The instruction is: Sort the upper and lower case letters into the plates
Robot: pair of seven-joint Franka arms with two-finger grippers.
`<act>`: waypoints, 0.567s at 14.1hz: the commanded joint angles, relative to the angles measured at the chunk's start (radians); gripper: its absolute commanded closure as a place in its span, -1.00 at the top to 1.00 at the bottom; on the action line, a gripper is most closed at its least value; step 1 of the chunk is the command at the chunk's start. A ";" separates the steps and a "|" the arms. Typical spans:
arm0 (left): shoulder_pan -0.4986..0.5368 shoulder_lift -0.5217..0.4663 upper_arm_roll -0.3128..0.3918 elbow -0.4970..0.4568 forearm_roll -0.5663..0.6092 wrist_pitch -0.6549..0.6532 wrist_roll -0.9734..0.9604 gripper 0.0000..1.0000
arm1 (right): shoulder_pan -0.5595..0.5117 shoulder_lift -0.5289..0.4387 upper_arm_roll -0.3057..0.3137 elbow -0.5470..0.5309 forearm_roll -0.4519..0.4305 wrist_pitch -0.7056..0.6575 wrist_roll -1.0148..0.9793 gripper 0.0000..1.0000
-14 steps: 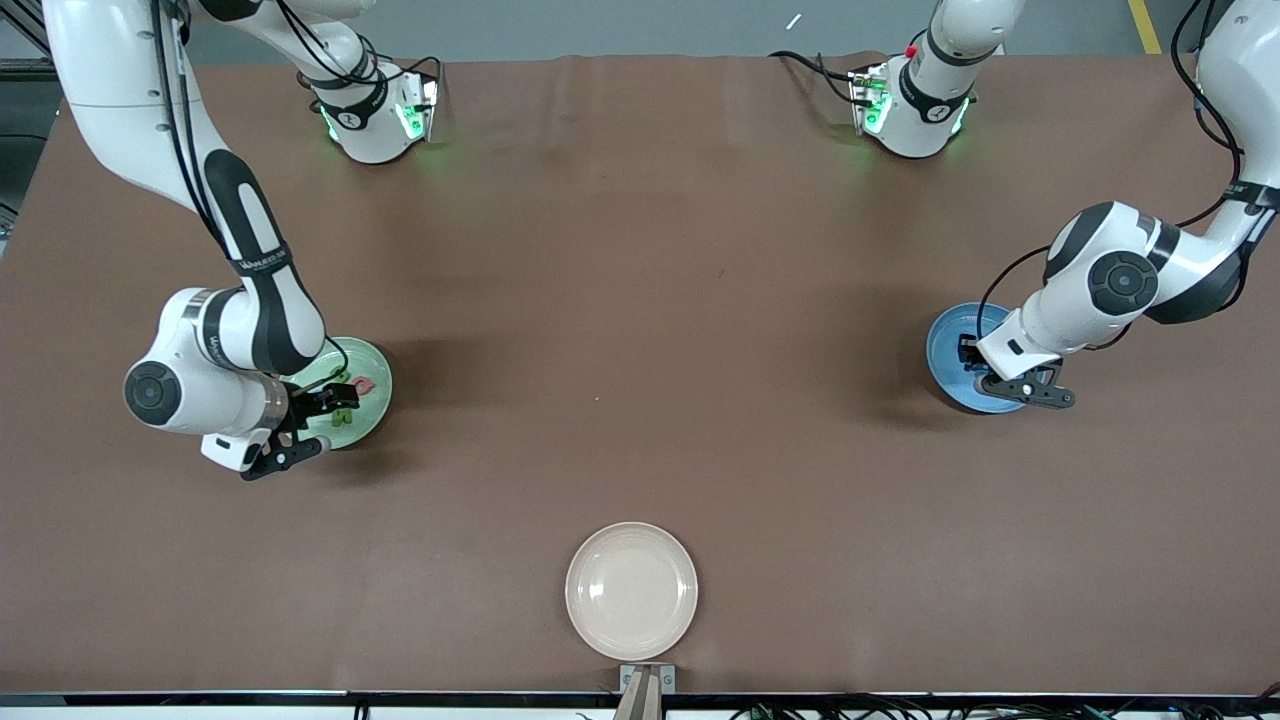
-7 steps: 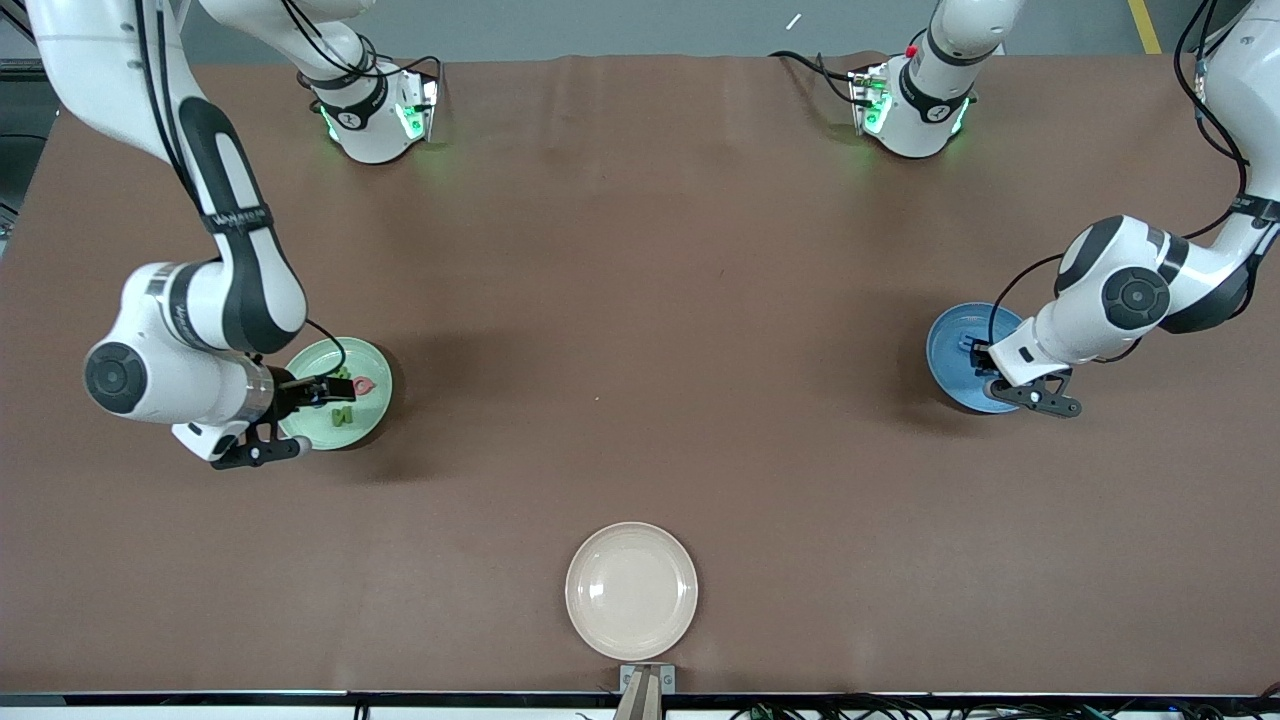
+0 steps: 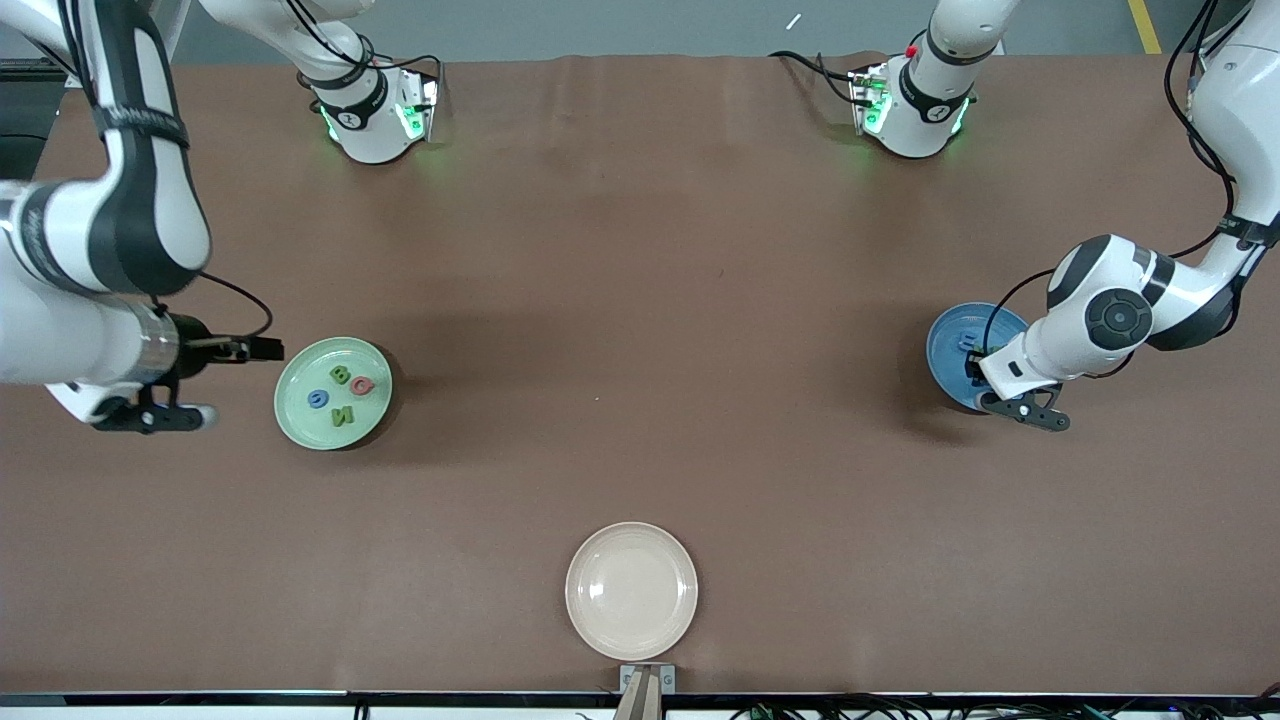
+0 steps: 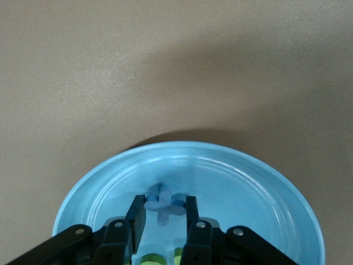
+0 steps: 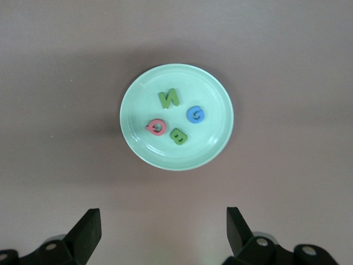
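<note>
From the front, the green plate (image 3: 333,393) sits toward the right arm's end of the table with four letters (image 3: 340,392) lying in it: a green B, a pink-red one, a blue one and a green N. The right gripper (image 3: 215,380) hangs over the bare table just beside that plate, holding nothing. The blue plate (image 3: 963,355) sits toward the left arm's end, half covered by the left gripper (image 3: 985,385), which is low over it. A cream plate (image 3: 631,591) nearest the camera is empty, and no letters lie loose on the table.

In the left wrist view, the left gripper (image 4: 164,215) has its jaws narrow around a blue cross-shaped letter (image 4: 163,203) resting in the blue plate (image 4: 259,187); whether they still pinch it is hard to say. Two green pieces (image 4: 162,258) peek out below the fingers.

In the right wrist view, the right gripper (image 5: 163,232) is spread wide and empty, above the green plate (image 5: 218,141) with its four letters (image 5: 175,117).

Sorting looks nearly finished; only this last piece seems left to release.
</note>
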 commanded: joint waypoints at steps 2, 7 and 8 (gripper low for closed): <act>0.000 0.004 0.002 0.012 0.019 0.000 0.020 -0.06 | -0.019 -0.087 0.002 -0.024 -0.018 -0.015 0.069 1.00; 0.012 -0.016 -0.047 0.013 -0.017 -0.012 0.010 0.99 | -0.060 -0.124 0.002 0.013 -0.070 -0.032 0.009 1.00; 0.017 -0.027 -0.055 0.013 -0.049 -0.012 0.016 1.00 | -0.080 -0.129 0.002 0.013 -0.070 -0.036 -0.035 1.00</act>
